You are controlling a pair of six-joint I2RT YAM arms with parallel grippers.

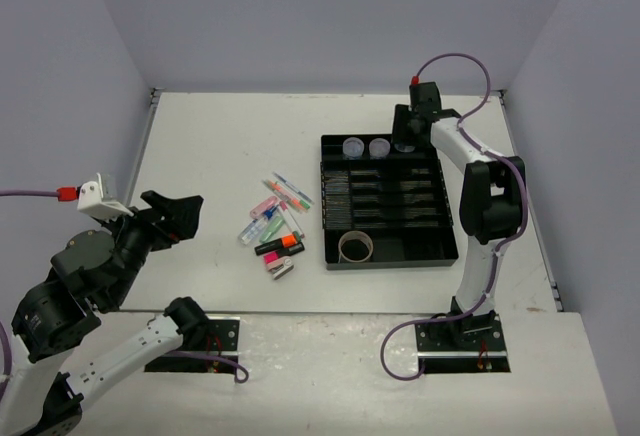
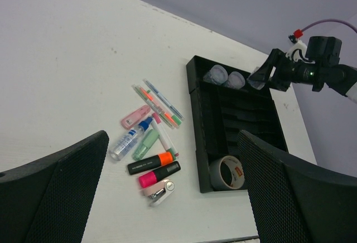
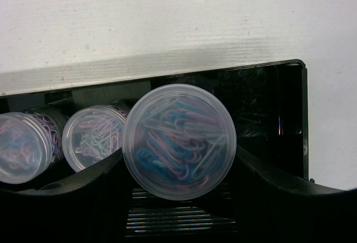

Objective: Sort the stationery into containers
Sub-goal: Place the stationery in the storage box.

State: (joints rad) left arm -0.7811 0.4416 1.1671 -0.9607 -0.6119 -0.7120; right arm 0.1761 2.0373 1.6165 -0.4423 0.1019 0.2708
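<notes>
The black organiser tray (image 1: 324, 206) lies right of centre. A tan tape roll (image 1: 356, 247) sits in its near end section and also shows in the left wrist view (image 2: 228, 173). Two clear tubs (image 1: 353, 147) (image 1: 379, 147) of paper clips stand in its far section. My right gripper (image 1: 406, 137) is opening around a third clear tub (image 3: 179, 141), over that far section beside the other two (image 3: 92, 137). Pens (image 2: 159, 102), an orange highlighter (image 2: 152, 163), a pink highlighter (image 2: 159, 174), a blue-capped bottle (image 2: 127, 141) and a small pink stapler (image 2: 160, 191) lie left of the tray. My left gripper (image 1: 175, 218) is open and empty, raised left of the pile.
The long narrow slots (image 1: 390, 196) in the middle of the tray hold nothing that I can see. Grey walls close the table on the left, far and right sides. A green highlighter (image 2: 146, 144) and a pink one (image 2: 135, 117) lie in the pile.
</notes>
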